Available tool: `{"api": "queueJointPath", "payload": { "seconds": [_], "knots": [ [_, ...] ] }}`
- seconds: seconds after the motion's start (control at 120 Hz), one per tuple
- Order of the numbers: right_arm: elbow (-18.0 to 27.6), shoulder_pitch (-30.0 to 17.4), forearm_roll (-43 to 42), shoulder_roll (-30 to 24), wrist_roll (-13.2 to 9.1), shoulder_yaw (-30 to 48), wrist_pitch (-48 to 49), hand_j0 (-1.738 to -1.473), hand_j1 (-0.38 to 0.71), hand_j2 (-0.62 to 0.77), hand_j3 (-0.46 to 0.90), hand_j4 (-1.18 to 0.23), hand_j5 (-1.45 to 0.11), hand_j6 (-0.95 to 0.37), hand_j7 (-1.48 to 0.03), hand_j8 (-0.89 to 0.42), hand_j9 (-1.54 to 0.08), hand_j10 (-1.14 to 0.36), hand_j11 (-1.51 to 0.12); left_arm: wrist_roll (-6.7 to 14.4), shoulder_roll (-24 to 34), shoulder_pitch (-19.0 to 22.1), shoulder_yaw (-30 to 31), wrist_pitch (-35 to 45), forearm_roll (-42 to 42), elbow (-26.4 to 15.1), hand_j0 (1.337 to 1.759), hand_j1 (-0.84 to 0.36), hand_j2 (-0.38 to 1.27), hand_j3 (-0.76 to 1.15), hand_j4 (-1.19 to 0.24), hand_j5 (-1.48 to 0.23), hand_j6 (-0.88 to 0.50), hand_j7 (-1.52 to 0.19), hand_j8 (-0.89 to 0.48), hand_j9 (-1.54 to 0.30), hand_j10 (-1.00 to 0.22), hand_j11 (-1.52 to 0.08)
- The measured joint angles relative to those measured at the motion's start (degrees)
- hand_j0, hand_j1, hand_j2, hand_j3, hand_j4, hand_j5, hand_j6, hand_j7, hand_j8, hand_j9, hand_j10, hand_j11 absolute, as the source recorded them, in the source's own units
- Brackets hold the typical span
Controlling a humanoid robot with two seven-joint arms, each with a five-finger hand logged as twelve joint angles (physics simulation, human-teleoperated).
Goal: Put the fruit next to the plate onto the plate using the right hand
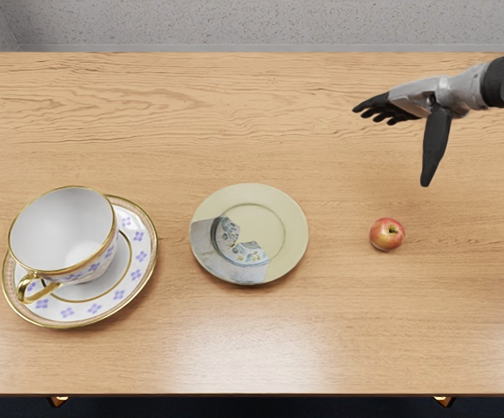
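Head view: the right hand (406,103) hovers over the tabletop (252,348) near its far right edge, fingers (375,106) spread, holding nothing. The apple (387,233) lies on bare wood, apart from the plate (293,230) on its right side, with open room all around.

One table (321,113) is carrying everything, and exactly one plate (292,228) is lying on it. One apple (387,233) is sitting to the right of the plate, apart from it, and it is making up the whole count of fruit. One teacup (60,228) is standing to the left of the plate, and one saucer (138,261) is lying under that cup, so the crockery is adding up to three pieces. One right hand (413,104) is showing beyond the plate and off to its right, bringing the count of hands to one.
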Motion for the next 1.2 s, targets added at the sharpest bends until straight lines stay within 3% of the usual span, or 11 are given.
{"api": "queueJointPath", "payload": {
  "seconds": [0.067, 0.117, 0.2, 0.25, 0.292, 0.35, 0.417, 0.533, 0.65, 1.05, 1.2],
  "knots": [
    [0.1, 0.0, 0.3, 0.1, -0.7, 0.6, 0.0, -1.658, -0.32, -0.01, 0.00, -0.03, -0.04, -0.03, -0.04, -0.03, -0.04, -0.03, -0.04, 0.0, 0.0, 0.0, 0.0, 0.0, 0.0, 0.0, 1.658, 0.06, 0.05, 0.00, -0.24, -0.32, -0.24, -0.32, -0.24, -0.32, -0.24, -0.32],
    [1.0, 0.1, 0.7, -0.1, -2.9, 1.6, 0.0, -1.658, -0.32, -0.01, 0.00, -0.03, -0.04, -0.03, -0.04, -0.03, -0.04, -0.03, -0.04, 0.0, 0.0, 0.0, 0.0, 0.0, 0.0, 0.0, 1.658, 0.06, 0.05, 0.00, -0.24, -0.32, -0.24, -0.32, -0.24, -0.32, -0.24, -0.32],
    [6.3, 0.1, 1.9, -2.9, -10.6, 6.1, 0.0, -1.658, -0.32, -0.01, 0.00, -0.03, -0.04, -0.03, -0.04, -0.03, -0.04, -0.03, -0.04, 0.0, 0.0, 0.0, 0.0, 0.0, 0.0, 0.0, 1.658, 0.06, 0.05, 0.00, -0.24, -0.32, -0.24, -0.32, -0.24, -0.32, -0.24, -0.32],
    [11.3, -0.4, 2.4, -4.2, -17.5, 8.9, 0.0, -1.658, -0.32, -0.01, 0.00, -0.03, -0.04, -0.03, -0.04, -0.03, -0.04, -0.03, -0.04, 0.0, 0.0, 0.0, 0.0, 0.0, 0.0, 0.0, 1.658, 0.06, 0.05, 0.00, -0.24, -0.32, -0.24, -0.32, -0.24, -0.32, -0.24, -0.32],
    [14.8, -1.0, 2.8, -4.3, -21.6, 11.0, 0.0, -1.658, -0.32, -0.01, 0.00, -0.03, -0.04, -0.03, -0.04, -0.03, -0.04, -0.03, -0.04, 0.0, 0.0, 0.0, 0.0, 0.0, 0.0, 0.0, 1.658, 0.06, 0.05, 0.00, -0.24, -0.32, -0.24, -0.32, -0.24, -0.32, -0.24, -0.32],
    [18.4, -1.7, 3.1, -4.5, -25.1, 13.4, 0.0, -1.658, -0.32, -0.01, 0.00, -0.03, -0.04, -0.03, -0.04, -0.03, -0.04, -0.03, -0.04, 0.0, 0.0, 0.0, 0.0, 0.0, 0.0, 0.0, 1.658, 0.06, 0.05, 0.00, -0.24, -0.32, -0.24, -0.32, -0.24, -0.32, -0.24, -0.32],
    [23.6, -2.2, 3.0, -6.0, -27.4, 15.7, 0.0, -1.658, -0.31, -0.01, 0.00, -0.03, -0.04, -0.03, -0.04, -0.03, -0.04, -0.03, -0.04, 0.0, 0.0, 0.0, 0.0, 0.0, 0.0, 0.0, 1.658, 0.06, 0.05, 0.00, -0.24, -0.32, -0.24, -0.32, -0.24, -0.32, -0.24, -0.32],
    [31.9, -4.2, 2.3, -11.0, -29.1, 17.4, 0.0, -1.658, -0.31, -0.01, 0.00, -0.03, -0.04, -0.04, -0.04, -0.03, -0.04, -0.03, -0.04, 0.0, 0.0, 0.0, 0.0, 0.0, 0.0, 0.0, 1.658, 0.06, 0.05, 0.00, -0.24, -0.32, -0.24, -0.32, -0.24, -0.32, -0.24, -0.32],
    [35.9, -9.9, -4.7, -12.8, -29.6, 18.0, -2.7, -1.658, -0.31, -0.01, 0.00, -0.04, -0.04, -0.04, -0.04, -0.04, -0.04, -0.03, -0.04, 0.0, 0.0, 0.0, 0.0, 0.0, 0.0, 0.0, 1.658, 0.06, 0.05, 0.00, -0.24, -0.32, -0.24, -0.32, -0.24, -0.32, -0.24, -0.32],
    [38.0, -17.4, -16.8, -8.4, -29.9, 18.4, -14.8, -1.658, -0.31, -0.01, 0.00, -0.04, -0.04, -0.04, -0.04, -0.04, -0.04, -0.04, -0.04, 0.0, 0.0, 0.0, 0.0, 0.0, 0.0, 0.0, 1.658, 0.06, 0.05, 0.00, -0.24, -0.32, -0.24, -0.32, -0.24, -0.32, -0.24, -0.32],
    [39.6, -18.9, -13.5, -11.0, -29.9, 21.6, -9.7, -1.658, -0.31, -0.01, 0.00, -0.04, -0.04, -0.04, -0.04, -0.04, -0.04, -0.04, -0.04, 0.0, 0.0, 0.0, 0.0, 0.0, 0.0, 0.0, 1.658, 0.06, 0.05, 0.00, -0.24, -0.32, -0.24, -0.32, -0.24, -0.32, -0.24, -0.32]
  ]
}}
